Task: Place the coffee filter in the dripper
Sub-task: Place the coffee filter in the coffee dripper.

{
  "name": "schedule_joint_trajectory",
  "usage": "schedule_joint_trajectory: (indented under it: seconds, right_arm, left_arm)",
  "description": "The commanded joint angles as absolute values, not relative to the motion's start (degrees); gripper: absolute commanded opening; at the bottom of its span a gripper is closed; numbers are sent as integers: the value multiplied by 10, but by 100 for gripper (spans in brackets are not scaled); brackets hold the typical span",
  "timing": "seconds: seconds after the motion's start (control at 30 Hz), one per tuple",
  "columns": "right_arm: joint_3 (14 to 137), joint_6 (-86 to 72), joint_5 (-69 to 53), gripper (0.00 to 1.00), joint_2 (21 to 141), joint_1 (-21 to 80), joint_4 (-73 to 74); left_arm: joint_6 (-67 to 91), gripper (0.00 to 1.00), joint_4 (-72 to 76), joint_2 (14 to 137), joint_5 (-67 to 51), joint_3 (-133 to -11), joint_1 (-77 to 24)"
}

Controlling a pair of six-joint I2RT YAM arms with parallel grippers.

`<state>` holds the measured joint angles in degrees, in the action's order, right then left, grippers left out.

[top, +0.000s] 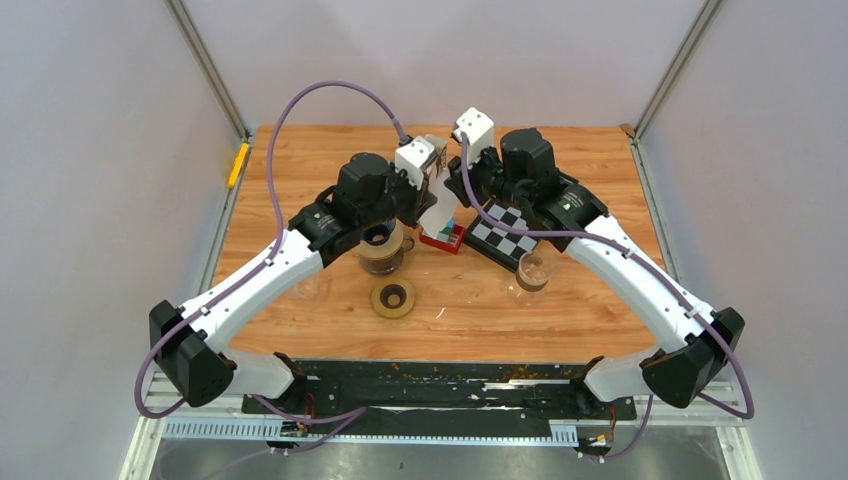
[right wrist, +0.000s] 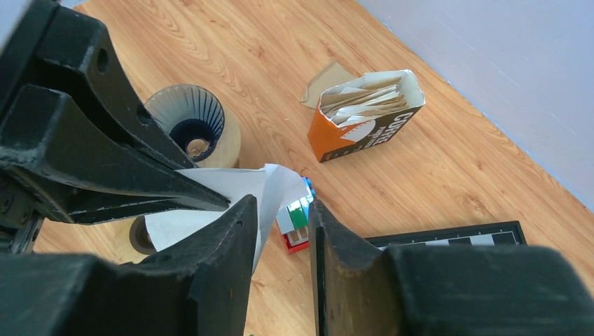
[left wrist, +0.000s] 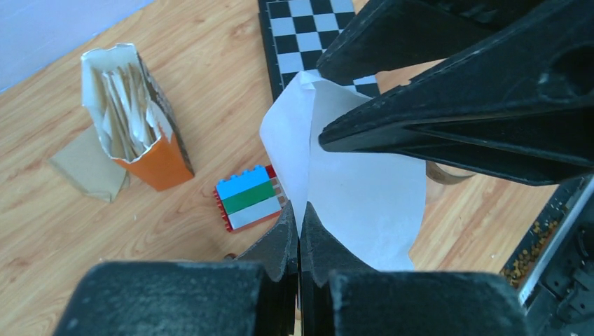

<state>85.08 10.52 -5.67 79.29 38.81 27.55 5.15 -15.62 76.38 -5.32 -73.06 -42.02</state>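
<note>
Left fingers point(left wrist: 280, 241) are pressed together on the white coffee filter point(left wrist: 357, 196), holding it in the air near the dripper point(right wrist: 189, 122). Right fingers point(right wrist: 231, 231) are spread a bit at its edge. I think they are opening it. Next it must go down into the cup. It stands nearly upright, folded flat.

The coffee filter point(left wrist: 364, 189) is white, box point(left wrist: 157, 164) orange, board point(left wrist: 308, 28) checkered black-and-white.

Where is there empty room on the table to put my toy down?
Bare wood: the far left corner beside the yellow thing, the far right corner, and the near strip between the brown ring and the glass. The middle is crowded: dripper, blocks, checkerboard and the held filter.
</note>
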Motion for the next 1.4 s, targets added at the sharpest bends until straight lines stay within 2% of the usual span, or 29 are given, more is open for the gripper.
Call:
schedule_joint_trajectory:
  seconds: [0.0, 0.17, 0.3, 0.6, 0.63, 0.67, 0.7, 0.73, 0.77, 0.9, 0.97, 1.07, 1.2, 1.37]
  right_arm:
    - [840, 110, -84, 31, 769, 386, 259]
    - [836, 98, -82, 18, 768, 386, 259]
    - [838, 65, -67, 0, 772, 386, 258]
    - [853, 9, -76, 0, 796, 386, 260]
    - [854, 9, -78, 2, 797, 386, 260]
    - [854, 10, -83, 8, 798, 386, 260]
    - [854, 12, -87, 18, 797, 386, 260]
    - [853, 15, -93, 31, 796, 387, 260]
    - [852, 19, -100, 39, 794, 386, 259]
    - [840, 45, -142, 63, 776, 381, 256]
    - [830, 55, -173, 72, 761, 372, 253]
    - [821, 74, -223, 76, 744, 358, 253]
    - [809, 93, -285, 77, 726, 340, 252]
    - [800, 117, -300, 77, 716, 333, 257]
  left_arm:
    - [25, 0, -158, 765, -102, -741, -424]
    - [30, 0, -154, 763, -78, -747, -424]
    - [38, 0, -150, 765, -44, -752, -424]
    - [40, 7, -150, 769, -2, -760, -424]
    - [29, 6, -156, 769, -2, -763, -424]
    - [15, 5, -167, 768, -1, -767, -423]
    - [-5, 3, -182, 769, -1, -777, -423]
    - [-31, 1, -205, 770, -3, -786, -422]
    - [-58, 0, -228, 771, -8, -796, -420]
    - [-127, 0, -309, 766, -64, -817, -383]
    - [-161, 0, -359, 768, -110, -833, -351]
    - [-244, 0, -463, 788, -157, -880, -318]
    - [-336, 0, -604, 833, -166, -956, -292]
    - [-439, 0, -718, 878, -156, -1013, -278]
